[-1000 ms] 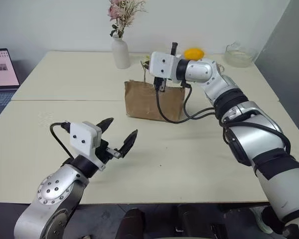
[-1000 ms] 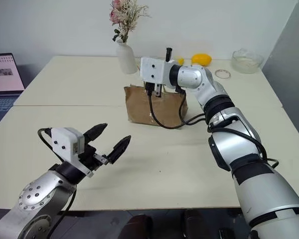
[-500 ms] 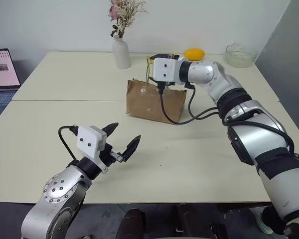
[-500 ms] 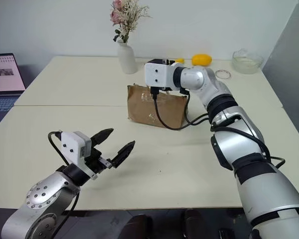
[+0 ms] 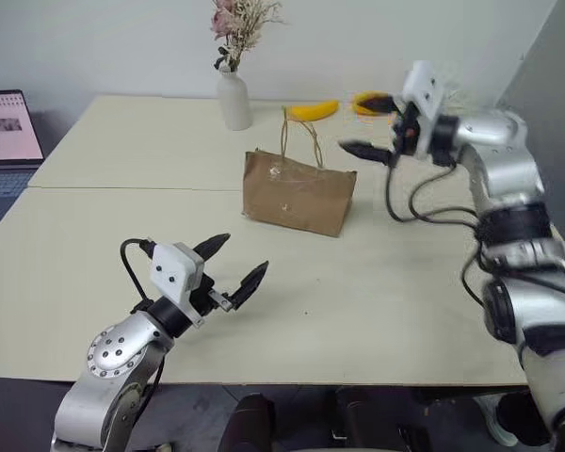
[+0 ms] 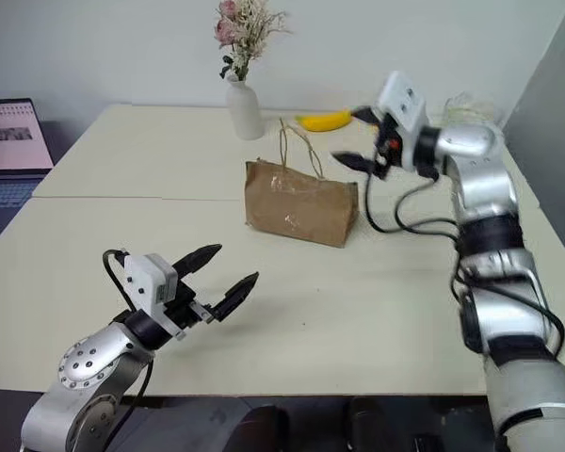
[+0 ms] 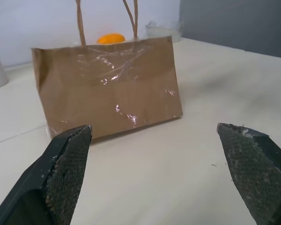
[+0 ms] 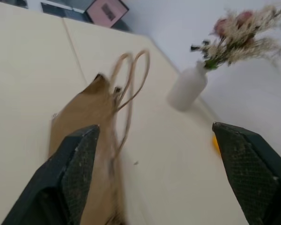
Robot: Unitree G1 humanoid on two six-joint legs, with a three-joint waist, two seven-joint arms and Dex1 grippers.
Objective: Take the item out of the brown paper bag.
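Cream table (image 5: 377,311) — brown paper bag (image 5: 298,193), vase (image 5: 233,99)

A pale cream tabletop (image 5: 377,282) with a seam across it stands against a plain white wall (image 5: 122,42). A grey panel (image 5: 556,66) rises at the right, and a laptop (image 5: 5,141) sits at the left.

The brown paper bag (image 5: 298,193) stands upright mid-desk (image 5: 405,292), handles up. Behind it to the left sits a vase (image 5: 233,100); behind it to the right lie a banana (image 5: 314,111) and, further right, an orange fruit (image 5: 365,102). A laptop (image 5: 8,127) sits off the desk's left edge. Left claw (image 5: 236,265) hangs over the near desk, in front of the bag; right claw (image 5: 369,125) hovers right of the bag's top
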